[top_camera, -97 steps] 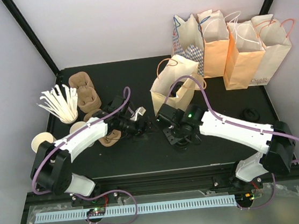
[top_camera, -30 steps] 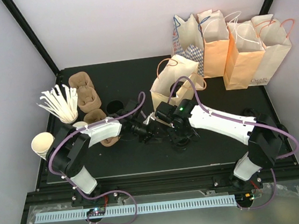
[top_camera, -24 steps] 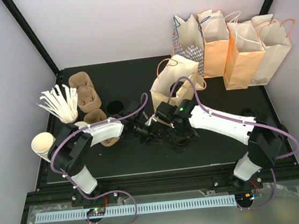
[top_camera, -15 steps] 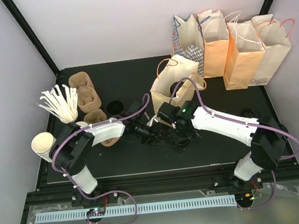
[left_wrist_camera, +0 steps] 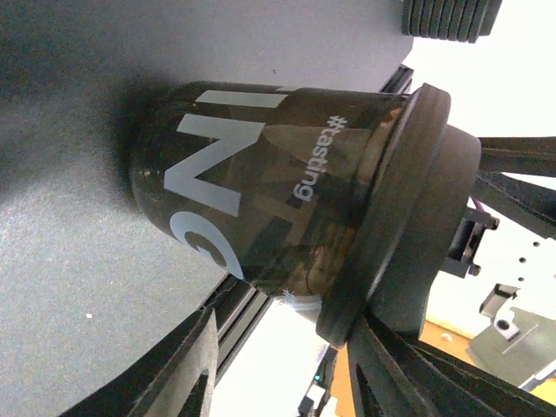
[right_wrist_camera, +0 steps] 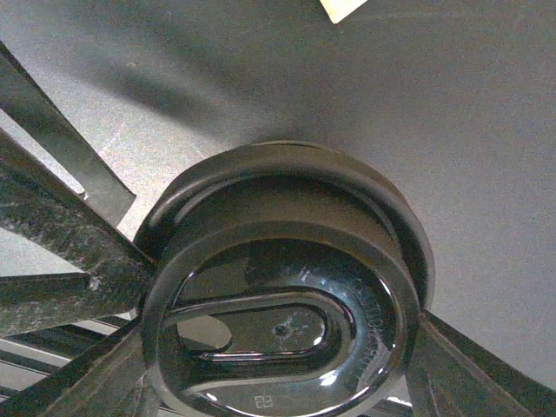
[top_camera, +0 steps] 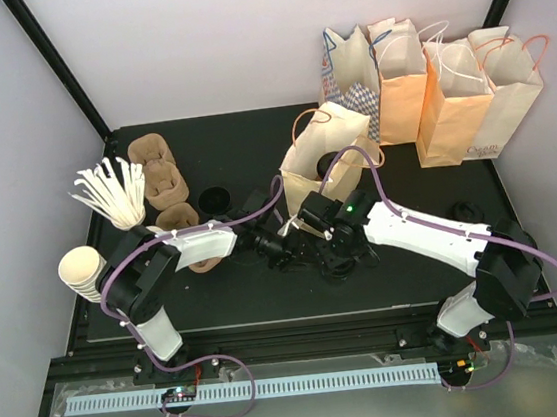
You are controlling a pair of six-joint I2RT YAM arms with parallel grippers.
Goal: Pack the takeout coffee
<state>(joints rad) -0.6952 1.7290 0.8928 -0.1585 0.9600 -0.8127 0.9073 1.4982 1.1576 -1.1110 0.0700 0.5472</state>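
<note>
A white lettered takeout coffee cup shows in the left wrist view. The black cup (left_wrist_camera: 261,191) with pale lettering stands on the dark table under a black lid (right_wrist_camera: 278,330), which is also in the top view (top_camera: 338,264). My right gripper (right_wrist_camera: 278,356) comes down over the lid, its fingers (right_wrist_camera: 78,373) pressed against the rim on both sides. My left gripper (left_wrist_camera: 282,326) reaches in from the left (top_camera: 288,246) with one finger on each side of the cup's upper wall. A gap shows between the left finger (left_wrist_camera: 187,365) and the cup.
An open paper bag (top_camera: 323,153) stands just behind the grippers, with several more bags (top_camera: 446,89) at the back right. Brown cup carriers (top_camera: 159,172), a cup of white stirrers (top_camera: 111,192) and stacked cream cups (top_camera: 79,266) sit at the left. Spare black lids (top_camera: 465,212) lie at the right.
My left gripper has slid right to the black cup and its jaws have narrowed around it. The right gripper has stayed over the lid, shifting only slightly.
</note>
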